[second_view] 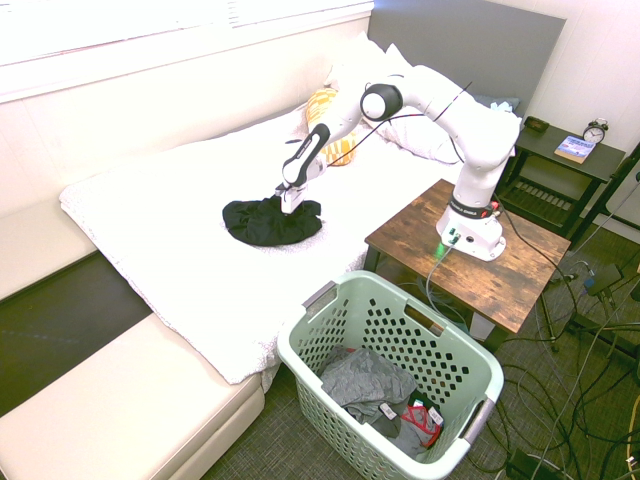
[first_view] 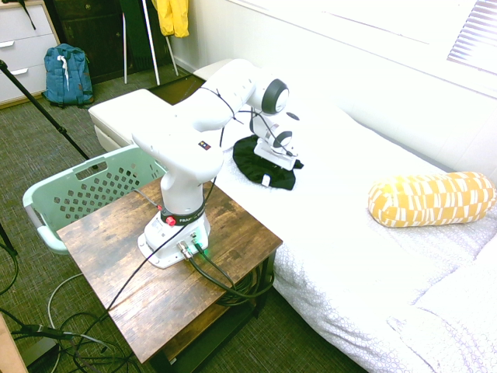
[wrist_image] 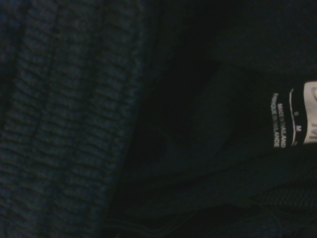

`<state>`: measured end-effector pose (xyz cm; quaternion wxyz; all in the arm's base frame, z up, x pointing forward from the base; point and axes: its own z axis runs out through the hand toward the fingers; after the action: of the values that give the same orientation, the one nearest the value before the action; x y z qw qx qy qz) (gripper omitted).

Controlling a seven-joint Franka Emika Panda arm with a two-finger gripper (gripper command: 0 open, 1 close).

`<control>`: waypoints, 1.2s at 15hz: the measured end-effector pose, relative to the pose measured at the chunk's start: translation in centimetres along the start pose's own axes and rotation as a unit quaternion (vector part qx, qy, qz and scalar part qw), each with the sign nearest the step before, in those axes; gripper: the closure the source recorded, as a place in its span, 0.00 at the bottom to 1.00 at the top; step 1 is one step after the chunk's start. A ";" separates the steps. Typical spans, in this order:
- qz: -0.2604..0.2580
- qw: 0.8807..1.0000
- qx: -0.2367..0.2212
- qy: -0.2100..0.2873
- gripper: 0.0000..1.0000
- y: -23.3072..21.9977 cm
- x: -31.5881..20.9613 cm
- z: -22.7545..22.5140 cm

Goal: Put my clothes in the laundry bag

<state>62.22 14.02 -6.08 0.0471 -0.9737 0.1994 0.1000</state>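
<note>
- The tool [second_view: 288, 200] is down on the black clothes [second_view: 270, 222], at their upper right edge in the second outside view. Its tip is pressed into the cloth there.
- I cannot tell how far open the tool is. The cloth and the arm hide its fingers.
- In the first outside view the tool [first_view: 273, 153] sits on top of the clothes [first_view: 260, 167], near the middle of the pile.
- The clothes lie in a flat, crumpled heap on the bed [second_view: 200, 260]. The heap is a bit longer than it is wide. Its long side runs more along the bed than across it.
- A small white tag [first_view: 265, 180] shows on the edge of the clothes nearest the first camera.
- Up close, the wrist view is filled with dark cloth [wrist_image: 74, 124]. One part has ribbed lines. A white label [wrist_image: 287, 121] with tiny print shows at one side.
- The bed has a white sheet. A yellow and white pillow [first_view: 431, 199] lies on it, well apart from the clothes.
- The arm stands on a brown wooden tabletop [second_view: 520, 270] just beside the bed.
- The green basket [second_view: 330, 300] stands on the floor by the bed and the tabletop. It is well apart from the black clothes.
- Grey cloth [second_view: 365, 380] and something red and black lie in the basket.
- A blue backpack [first_view: 67, 74] sits on the floor far off.
</note>
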 end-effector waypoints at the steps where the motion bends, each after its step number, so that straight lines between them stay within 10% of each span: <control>1: 0.002 1.000 0.001 0.001 1.00 0.2 0.1 0.0; 18: -0.006 1.000 0.005 0.005 1.00 -1.5 -2.0 -0.5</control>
<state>61.10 16.07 -5.14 0.0516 -0.9750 0.1946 0.0938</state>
